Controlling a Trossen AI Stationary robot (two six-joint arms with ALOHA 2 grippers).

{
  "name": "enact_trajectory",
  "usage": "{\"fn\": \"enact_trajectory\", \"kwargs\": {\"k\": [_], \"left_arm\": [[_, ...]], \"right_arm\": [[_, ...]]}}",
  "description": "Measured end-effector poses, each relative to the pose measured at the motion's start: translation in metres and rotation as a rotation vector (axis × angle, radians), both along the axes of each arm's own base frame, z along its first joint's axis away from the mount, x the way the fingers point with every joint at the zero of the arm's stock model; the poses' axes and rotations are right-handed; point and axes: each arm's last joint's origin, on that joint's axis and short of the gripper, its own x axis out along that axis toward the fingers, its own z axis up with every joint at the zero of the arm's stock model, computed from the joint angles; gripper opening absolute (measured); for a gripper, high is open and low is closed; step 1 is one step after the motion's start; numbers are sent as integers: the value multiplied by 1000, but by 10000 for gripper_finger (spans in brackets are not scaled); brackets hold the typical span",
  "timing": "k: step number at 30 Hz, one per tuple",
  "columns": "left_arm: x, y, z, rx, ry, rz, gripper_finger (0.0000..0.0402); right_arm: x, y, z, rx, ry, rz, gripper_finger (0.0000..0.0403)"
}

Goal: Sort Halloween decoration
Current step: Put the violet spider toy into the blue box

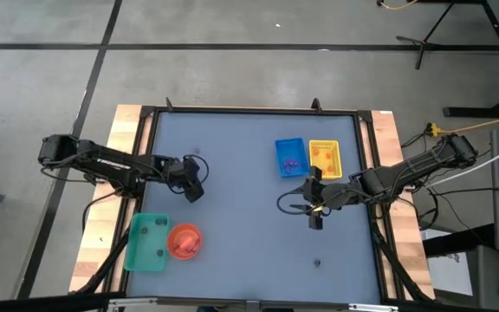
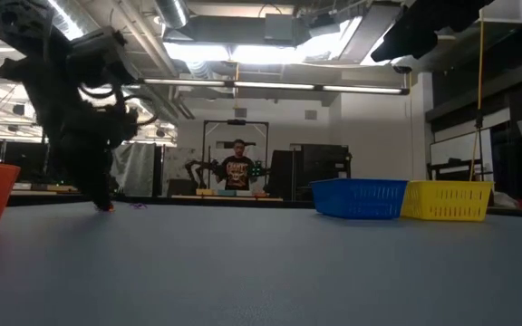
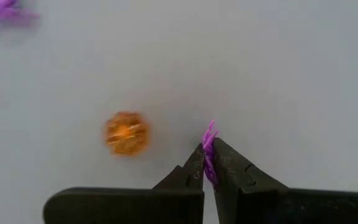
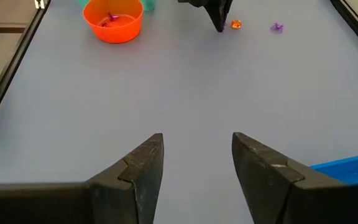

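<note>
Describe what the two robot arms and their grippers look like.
Both arms are black and jointed, with black cables looped along them. The left gripper has two dark fingers tapering to fine points. The right gripper has two dark grey, wedge-shaped fingers. White lettering shows on the left arm.

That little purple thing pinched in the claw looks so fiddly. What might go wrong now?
The left gripper holds the purple piece only at its fingertips, so it may slip out when lifted. An orange piece lies close beside it on the table and could be nudged away. The drop into the blue tray is a long carry across the table.
</note>
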Motion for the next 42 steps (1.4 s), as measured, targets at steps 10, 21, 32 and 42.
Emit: {"fn": "enact_trajectory", "kwargs": {"k": [10, 21, 32, 42], "left_arm": [[40, -4, 48, 17, -288, -39, 0], [84, -13, 76, 240, -724, -100, 0], [155, -2, 42, 359, -792, -133, 0], [248, 19, 26, 393, -790, -282, 0]], "right_arm": [[0, 0, 0, 0, 0, 1, 189], [0, 0, 0, 0, 1, 1, 189], [0, 0, 0, -1, 3, 1, 189], [0, 1, 0, 10, 8, 15, 189]]}}
